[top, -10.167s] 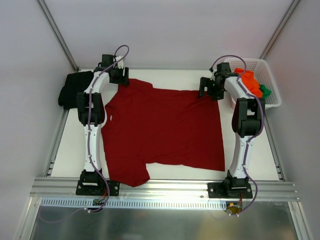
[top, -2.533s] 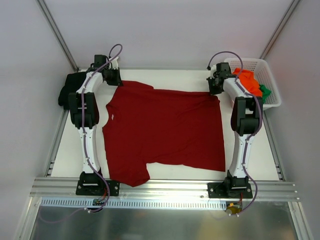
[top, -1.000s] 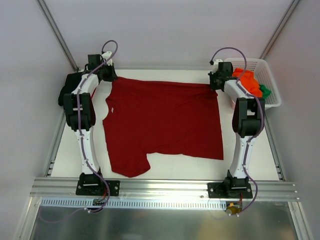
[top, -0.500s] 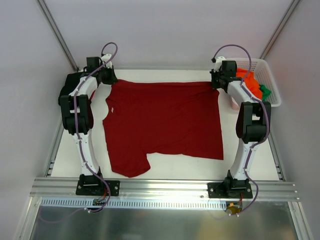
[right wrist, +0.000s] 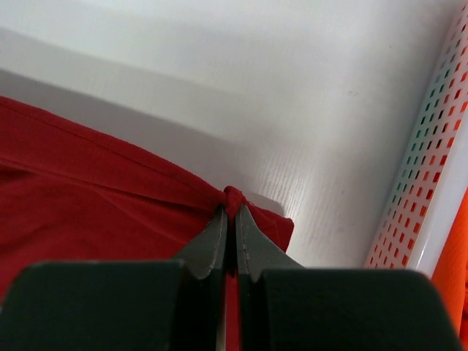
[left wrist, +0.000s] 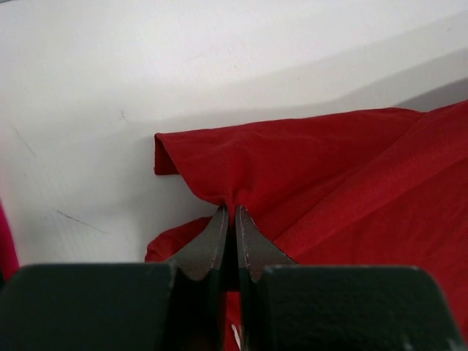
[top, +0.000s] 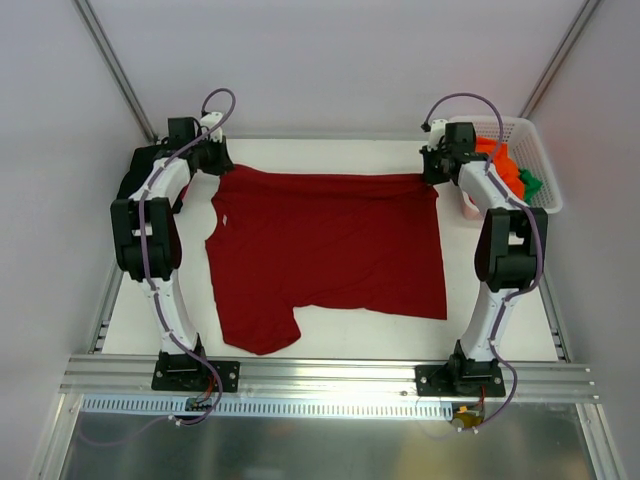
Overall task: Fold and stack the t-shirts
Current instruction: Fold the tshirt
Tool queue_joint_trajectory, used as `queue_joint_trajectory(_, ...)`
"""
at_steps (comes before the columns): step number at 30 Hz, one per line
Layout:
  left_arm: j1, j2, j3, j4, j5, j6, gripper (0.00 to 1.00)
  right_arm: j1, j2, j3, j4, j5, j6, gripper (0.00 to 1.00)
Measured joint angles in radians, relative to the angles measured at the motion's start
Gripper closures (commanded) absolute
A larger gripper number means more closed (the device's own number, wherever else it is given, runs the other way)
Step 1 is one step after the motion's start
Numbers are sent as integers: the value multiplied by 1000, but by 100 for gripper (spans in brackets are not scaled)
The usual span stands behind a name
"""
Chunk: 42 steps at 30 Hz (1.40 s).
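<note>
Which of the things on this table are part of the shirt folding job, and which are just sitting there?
Part of the job: dark red t-shirt, pinched at its far corners by the left gripper and right gripper; black t-shirt, far left; orange t-shirt and green t-shirt, in the white basket.
Just there: white basket, table.

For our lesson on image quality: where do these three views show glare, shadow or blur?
Top external: even light, glare on the metal rail. Left wrist: the left gripper's near body is dark and blurred, the dark red t-shirt sharp. Right wrist: same blur on the right gripper; a shadow band crosses the table.
</note>
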Motion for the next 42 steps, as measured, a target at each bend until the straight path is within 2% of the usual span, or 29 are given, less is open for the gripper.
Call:
queue_joint_trajectory(19,25,-43,-45,-156,8,116,100,5,-44,-32,-191,-7,-61,100)
queue_joint_trajectory(42,25,31,-48,-365,9,202,100,60,114,38,-421,49,-113,100)
